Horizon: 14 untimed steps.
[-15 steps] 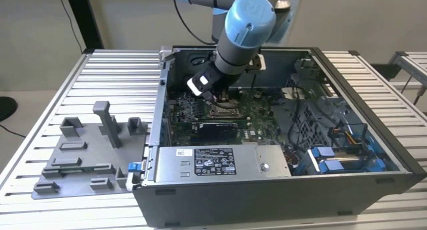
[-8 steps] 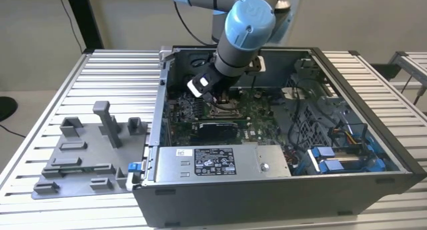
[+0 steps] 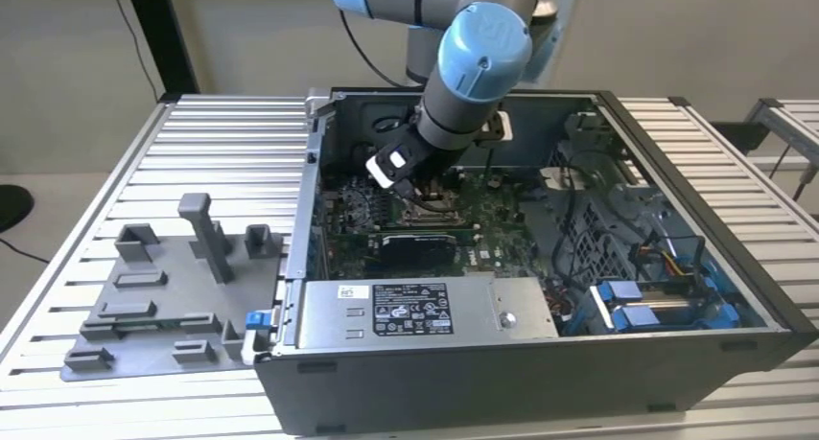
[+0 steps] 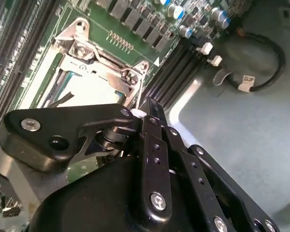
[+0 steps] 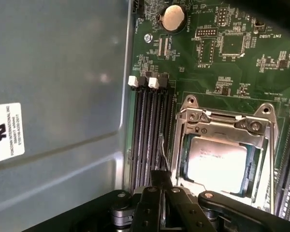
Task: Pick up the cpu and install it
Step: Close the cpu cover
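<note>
Reaching down into the open dark grey metal computer case (image 3: 538,373), the blue and grey robot arm (image 3: 471,66) holds its black gripper (image 3: 427,193) low over the green circuit board (image 5: 241,72). In the exterior view the arm's wrist covers most of the gripper, so its tip is hard to see. In both wrist views the gripper's black body blocks the near part of the picture. It is closed, but I cannot tell if it has hold of anything.

The cpu (image 5: 217,162), a small flat square chip with a pale silver top, lies inside the square metal socket frame (image 5: 222,118) on the board. The frame's bars cover the chip's edges, and the gripper's body hides the frame's near edge. In the second wrist view the chip is just a bright patch under the frame.

Long black slots (image 5: 147,135) run just beside the socket. A big silver box with a white label (image 3: 423,311) sits inside the case. A grey plastic holder (image 3: 153,306) rests on the ribbed metal table (image 3: 218,143), at the exterior view's left of the case.
</note>
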{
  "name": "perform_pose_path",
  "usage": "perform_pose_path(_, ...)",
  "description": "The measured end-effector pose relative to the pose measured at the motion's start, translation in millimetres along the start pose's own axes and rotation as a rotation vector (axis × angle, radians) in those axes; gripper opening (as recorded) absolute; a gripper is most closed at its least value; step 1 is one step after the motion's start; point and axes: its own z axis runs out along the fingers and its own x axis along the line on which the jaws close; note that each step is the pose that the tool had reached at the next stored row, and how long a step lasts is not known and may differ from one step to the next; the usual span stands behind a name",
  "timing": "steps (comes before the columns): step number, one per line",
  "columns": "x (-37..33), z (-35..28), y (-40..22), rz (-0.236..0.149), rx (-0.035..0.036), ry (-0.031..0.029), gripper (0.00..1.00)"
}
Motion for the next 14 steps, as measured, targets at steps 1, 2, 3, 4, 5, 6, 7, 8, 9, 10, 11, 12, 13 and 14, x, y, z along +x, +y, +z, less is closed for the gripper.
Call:
perform_pose_path(1,-0.6,1.1,1.7,0.0,0.0002,0.0002,0.0)
perform_pose_path(2,-1.3,2.0,3.2,0.0,0.0003,0.0002,0.0)
perform_pose_path(3,-1.8,2.7,4.6,0.0,0.0005,0.0002,0.0)
perform_pose_path(4,-2.1,3.1,5.4,0.0,0.0005,0.0002,0.0)
perform_pose_path(5,-2.2,3.1,5.6,0.0,0.0007,0.0001,0.0)
perform_pose_path(6,-2.1,2.9,5.5,0.001,0.0008,0.0,0.0)
perform_pose_path(7,-1.0,0.9,5.5,0.001,0.0009,0.0,0.0)
perform_pose_path(8,0.8,-3.0,5.3,0.001,0.001,0.0002,0.0)
perform_pose_path(9,2.3,-7.6,4.9,0.0,0.0011,0.0003,0.0)
perform_pose_path(10,3.6,-11.7,3.6,0.001,0.0011,0.0001,0.0)
perform_pose_path(11,3.8,-14.2,2.1,0.0,0.0011,0.0002,0.0)
perform_pose_path(12,3.4,-15.4,0.2,0.0,0.001,-0.0007,0.0)
perform_pose_path(13,3.2,-15.6,-1.6,0.001,0.001,-0.004,0.0)
perform_pose_path(14,3.2,-15.6,-2.7,0.001,0.0016,-0.0104,0.0)
